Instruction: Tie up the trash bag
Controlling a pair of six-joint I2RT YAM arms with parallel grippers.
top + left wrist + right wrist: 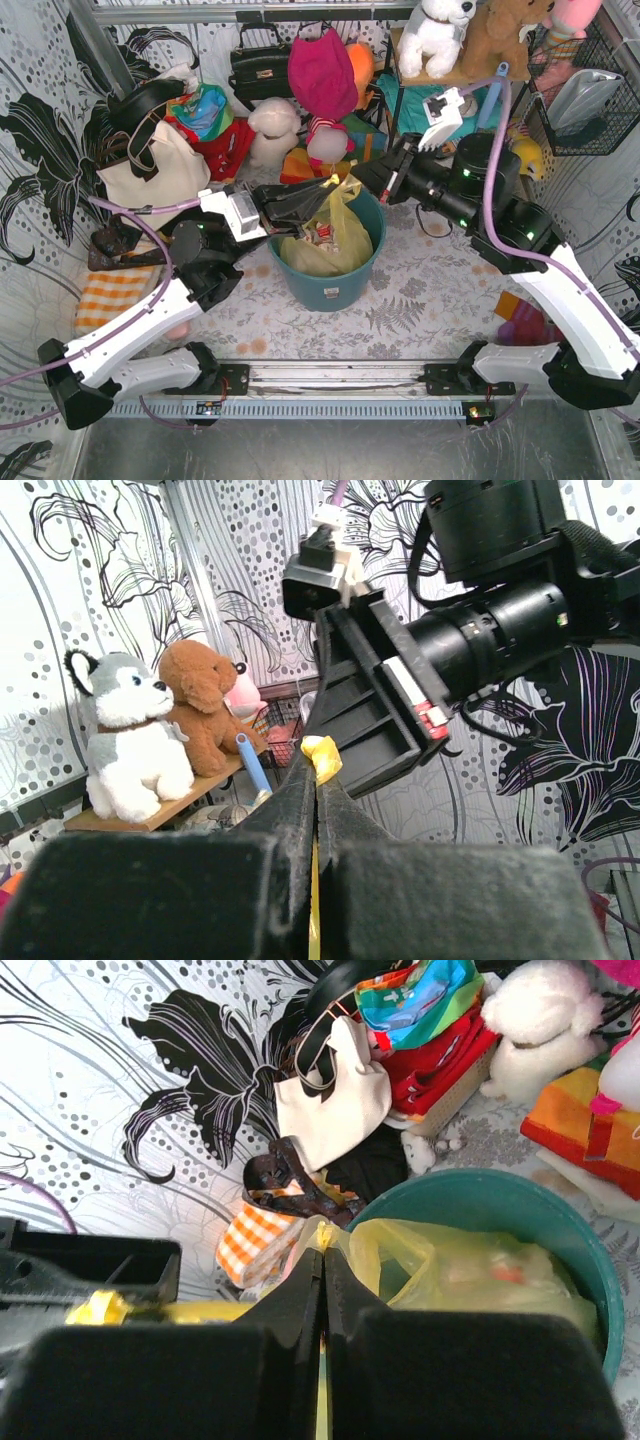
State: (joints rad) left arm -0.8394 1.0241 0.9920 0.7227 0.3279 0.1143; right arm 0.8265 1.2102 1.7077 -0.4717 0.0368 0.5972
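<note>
The trash bag [338, 240] is thin yellow-green plastic and sits in a round teal bin [330, 292], with red and white waste showing through it. Its top is drawn up into two strands above the bin. My left gripper [328, 188] comes in from the left and is shut on one strand. In the left wrist view a yellow tuft of the trash bag [325, 758] pokes out past the left gripper [318, 770]. My right gripper [356, 178] reaches in from the right, tip to tip with the left. This right gripper [323, 1252] is shut on another strand of the trash bag [470, 1270].
A cream tote bag [150, 172] with black straps, a black handbag [258, 66] and plush toys [275, 130] crowd the back. An orange checked cloth [112, 292] lies at the left. A wire basket [585, 95] hangs at the right wall. Patterned walls close in on both sides.
</note>
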